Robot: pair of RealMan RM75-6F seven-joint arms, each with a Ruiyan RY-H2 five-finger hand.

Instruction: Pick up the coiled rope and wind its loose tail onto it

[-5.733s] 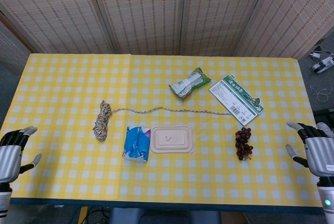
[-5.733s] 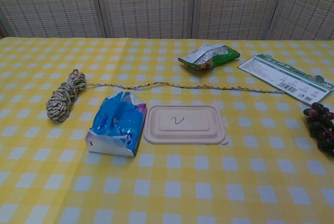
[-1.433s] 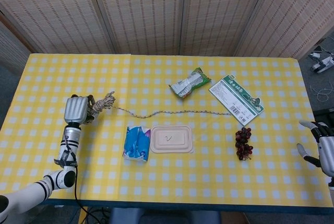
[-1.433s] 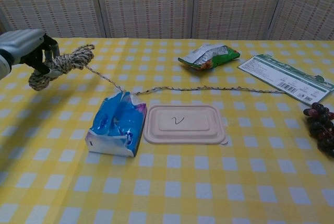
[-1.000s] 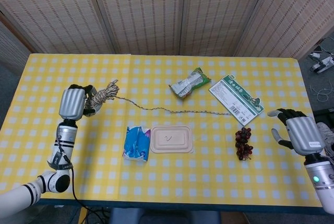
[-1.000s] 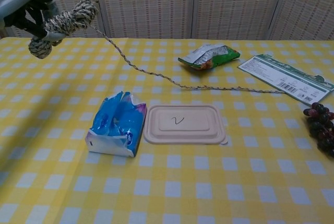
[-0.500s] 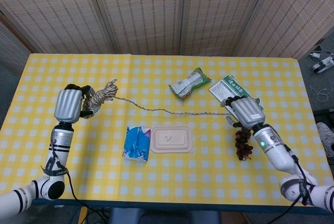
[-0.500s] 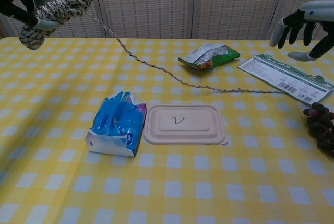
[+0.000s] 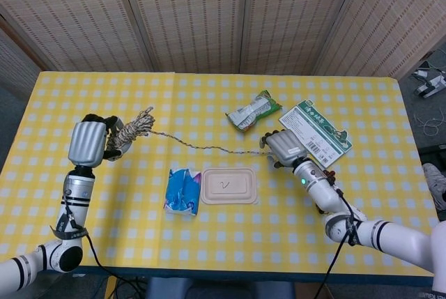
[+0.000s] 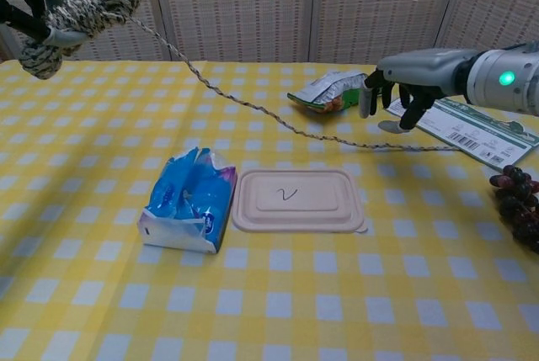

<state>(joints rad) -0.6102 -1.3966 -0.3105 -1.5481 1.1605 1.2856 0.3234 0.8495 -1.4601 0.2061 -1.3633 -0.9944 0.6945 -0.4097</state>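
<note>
Above the counter (image 9: 63, 104) at nine o'clock, the coiled rope (image 10: 80, 14) is being gripped by the left hand (image 9: 87, 143); the right hand (image 10: 396, 92), fingers spread, is being poised over the loose tail (image 10: 278, 125), which may be missed or snagged.

Blue pack (image 9: 182, 191) touches lidded tray (image 9: 228, 185); snack bag (image 9: 253, 110) beyond.

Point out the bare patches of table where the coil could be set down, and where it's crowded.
Bare cloth spans the near edge of the table below the tissue pack and lidded tray. The far left corner is bare too. It is crowded around the snack bag, card and right hand.
</note>
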